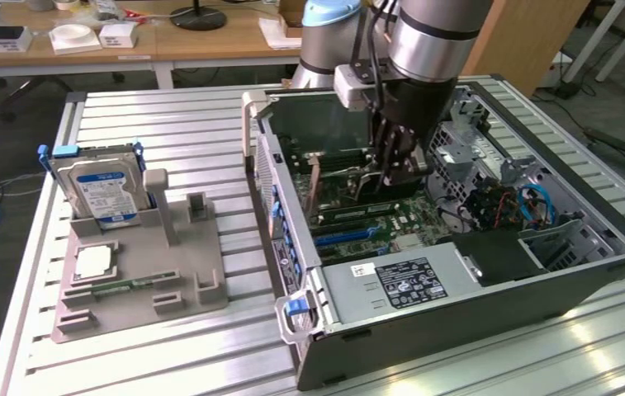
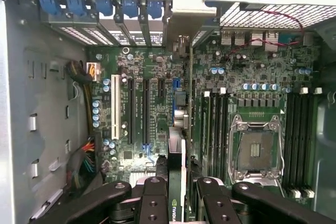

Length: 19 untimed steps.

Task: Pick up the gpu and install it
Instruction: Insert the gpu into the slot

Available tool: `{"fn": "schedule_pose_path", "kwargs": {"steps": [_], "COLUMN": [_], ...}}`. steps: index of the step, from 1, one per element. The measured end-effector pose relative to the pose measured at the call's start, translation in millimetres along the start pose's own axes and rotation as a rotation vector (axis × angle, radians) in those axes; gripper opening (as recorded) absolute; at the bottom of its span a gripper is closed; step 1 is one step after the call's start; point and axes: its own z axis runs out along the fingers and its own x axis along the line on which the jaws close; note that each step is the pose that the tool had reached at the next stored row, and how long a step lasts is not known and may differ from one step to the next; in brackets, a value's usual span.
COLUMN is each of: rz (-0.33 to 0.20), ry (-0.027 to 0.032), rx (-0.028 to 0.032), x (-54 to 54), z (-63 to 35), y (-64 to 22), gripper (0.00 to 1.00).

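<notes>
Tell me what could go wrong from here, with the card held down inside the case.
1. The gpu, gripped edge-on by the gripper, hangs over the motherboard among several parallel slots; a small offset could seat it in the wrong one or on the components around them.
2. The card's bracket end must meet the rear slot covers; if it catches there, the card may tilt.
3. The arm is deep inside the case, near cables.

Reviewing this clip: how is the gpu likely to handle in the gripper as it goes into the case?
The gpu, a thin board held on edge between the fingers, is probably stiff and light, but likely to twist if nudged sideways. Its exposed components look fragile against the motherboard.
</notes>
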Motion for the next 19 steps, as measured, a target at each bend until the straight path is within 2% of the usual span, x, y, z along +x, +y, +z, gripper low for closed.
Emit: {"fn": "schedule_pose_path", "kwargs": {"steps": [12, 19], "rz": [0.000, 0.000], "ry": [0.0000, 0.0001], "rx": [-0.0007, -0.0008], "x": [0.6, 0.6], "z": [16.1, 16.7], "y": [1.7, 2.1], "gripper": [0.26, 0.26]}}
